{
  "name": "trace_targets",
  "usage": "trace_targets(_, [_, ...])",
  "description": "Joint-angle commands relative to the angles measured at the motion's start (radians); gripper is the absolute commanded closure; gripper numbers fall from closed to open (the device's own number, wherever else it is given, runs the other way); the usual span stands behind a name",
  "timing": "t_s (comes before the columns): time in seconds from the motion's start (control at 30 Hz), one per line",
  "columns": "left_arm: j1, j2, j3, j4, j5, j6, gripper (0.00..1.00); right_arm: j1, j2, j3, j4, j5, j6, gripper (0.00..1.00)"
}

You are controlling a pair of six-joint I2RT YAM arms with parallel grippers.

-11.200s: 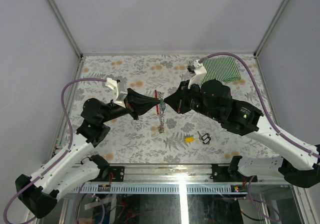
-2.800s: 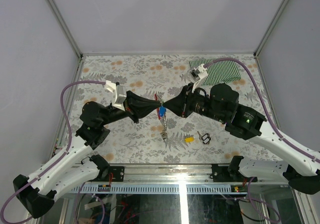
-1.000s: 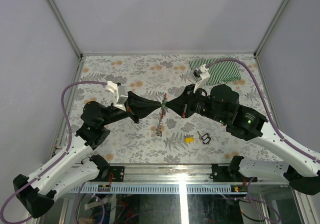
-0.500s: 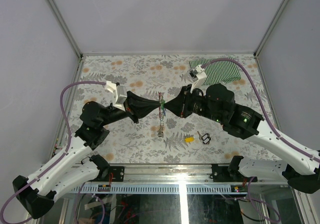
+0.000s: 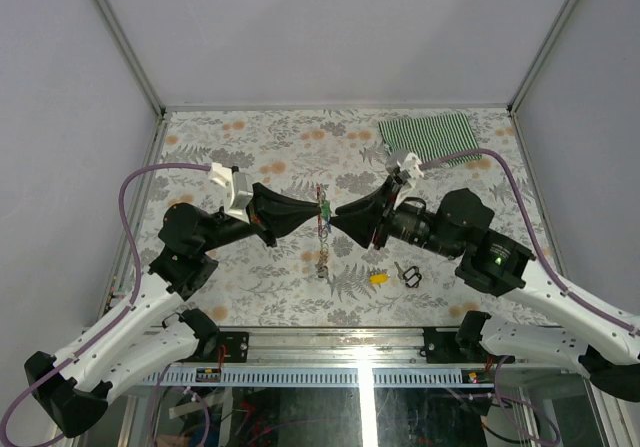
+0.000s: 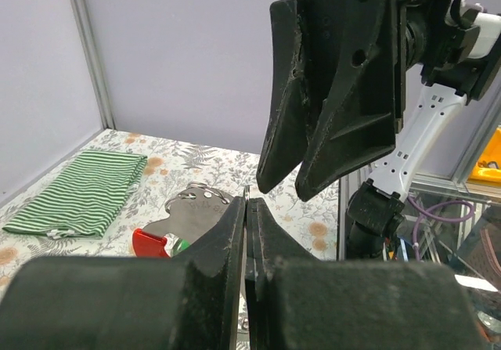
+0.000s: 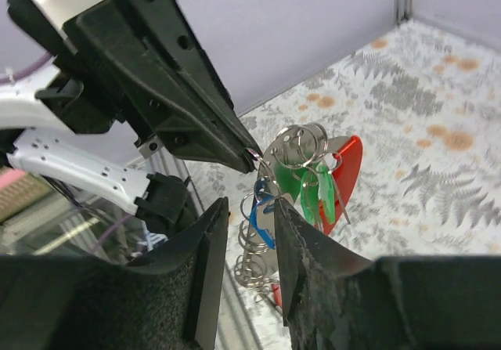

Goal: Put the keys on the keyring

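The keyring (image 5: 320, 229) hangs over the middle of the counter (image 5: 250, 147), pinched at its top wire loop by the left fingers (image 5: 292, 210), which are pressed fully together. Its long axis runs down from that pinch, chain end lowest; whether the chain touches the counter I cannot tell. The right fingers (image 5: 356, 217) point at it from the right, tips just beside the bunch, parted a little with nothing gripped between them. A green key (image 7: 309, 184) and a blue key (image 7: 261, 209) look already threaded, so the next move likely turns on the yellow key (image 5: 378, 278) — it lies flat on the counter, near and right of the hanging bunch, long axis roughly left to right, and nearer the right arm than the left. The right wrist view separates the red clip (image 7: 349, 162), the wire rings and both coloured heads, which overhead merge into one thin line — but only the overhead view shows the yellow key. The left wrist view confirms the shut pinch and the right fingers' apart tips.
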Motion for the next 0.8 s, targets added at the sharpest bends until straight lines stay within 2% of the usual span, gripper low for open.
trace_targets(0.0, [-0.004, -0.009, 0.038, 0.067, 0.049, 0.002, 1.00, 0.004, -0.069, -0.091, 0.276, -0.131, -0.287, 0.62])
trace_targets(0.2, [-0.003, 0.017, 0.052, 0.093, 0.151, -0.010, 1.00, 0.006, -0.137, -0.212, 0.417, -0.238, -0.478, 0.57])
trace_targets(0.37, [-0.003, 0.027, 0.058, 0.102, 0.182, -0.013, 1.00, 0.005, -0.147, -0.168, 0.312, -0.310, -0.530, 0.56])
trace_targets(0.63, [-0.003, 0.014, 0.053, 0.090, 0.180, -0.012, 1.00, -0.004, -0.129, -0.145, 0.283, -0.346, -0.500, 0.57])
trace_targets(0.77, [-0.003, 0.008, 0.054, 0.080, 0.176, -0.008, 1.00, -0.076, -0.108, -0.144, 0.331, -0.449, -0.420, 0.58])
